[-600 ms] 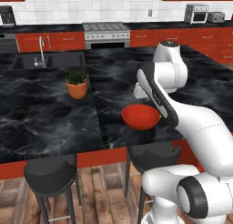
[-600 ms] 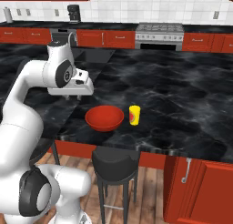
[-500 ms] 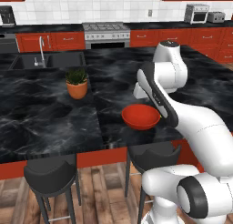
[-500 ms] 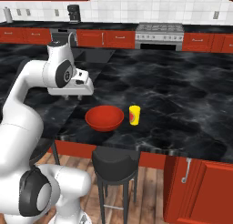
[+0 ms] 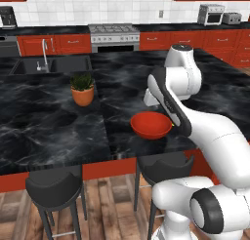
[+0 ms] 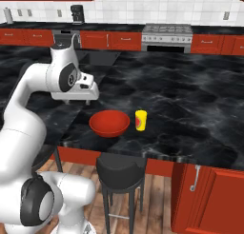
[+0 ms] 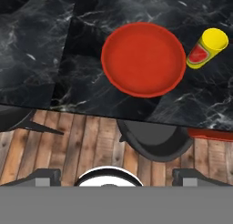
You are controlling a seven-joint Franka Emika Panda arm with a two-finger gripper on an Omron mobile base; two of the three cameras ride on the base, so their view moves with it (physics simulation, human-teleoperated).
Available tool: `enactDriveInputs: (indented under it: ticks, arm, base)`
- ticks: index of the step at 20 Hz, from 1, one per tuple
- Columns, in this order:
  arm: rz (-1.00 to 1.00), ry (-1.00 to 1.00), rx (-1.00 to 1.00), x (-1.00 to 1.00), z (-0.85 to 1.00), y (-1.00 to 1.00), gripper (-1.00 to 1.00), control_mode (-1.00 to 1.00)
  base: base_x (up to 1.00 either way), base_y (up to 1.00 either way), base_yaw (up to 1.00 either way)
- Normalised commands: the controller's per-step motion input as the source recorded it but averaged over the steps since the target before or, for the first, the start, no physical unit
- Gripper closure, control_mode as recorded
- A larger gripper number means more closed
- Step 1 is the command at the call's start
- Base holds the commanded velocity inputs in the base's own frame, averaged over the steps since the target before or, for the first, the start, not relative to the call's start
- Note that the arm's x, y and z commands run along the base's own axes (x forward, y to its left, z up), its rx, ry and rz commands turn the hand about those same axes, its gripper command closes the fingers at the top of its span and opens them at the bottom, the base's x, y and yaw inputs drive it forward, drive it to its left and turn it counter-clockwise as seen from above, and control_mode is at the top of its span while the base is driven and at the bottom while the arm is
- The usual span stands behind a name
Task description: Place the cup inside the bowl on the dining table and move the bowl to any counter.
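Note:
The red-orange bowl (image 6: 109,123) (image 5: 151,124) (image 7: 143,59) rests near the front edge of the black marble dining table (image 6: 190,100) (image 5: 49,122) (image 7: 36,45). Just to its right stands the small yellow cup (image 6: 140,120) (image 7: 207,49), upright, its red patch showing, a short gap from the bowl's rim. My gripper (image 6: 77,102) (image 7: 116,176) hovers above the table, left of the bowl and a little farther back, pointing down. It is open, its fingertips (image 7: 43,175) set wide apart with nothing between them.
An orange plant pot (image 5: 83,90) stands on the table's left part, beyond it a sink (image 5: 49,66). Black stools (image 5: 53,188) (image 6: 121,166) (image 7: 154,139) sit under the front edge. The back counter (image 6: 28,31) carries a stove (image 5: 114,34) and a coffee machine (image 6: 76,13).

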Motion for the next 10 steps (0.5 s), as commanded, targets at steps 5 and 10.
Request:
enactDriveInputs:
  ticks: [5,10]
  arm:
    - [0.0,0.0,0.0,0.0,-0.04,-0.33,-1.0,-1.0]
    - [-0.01,-0.01,0.0,0.0,-0.03,-0.44,-1.0,-1.0]
  base:
    - [0.0,0.0,0.0]
    - [0.0,0.0,0.0]
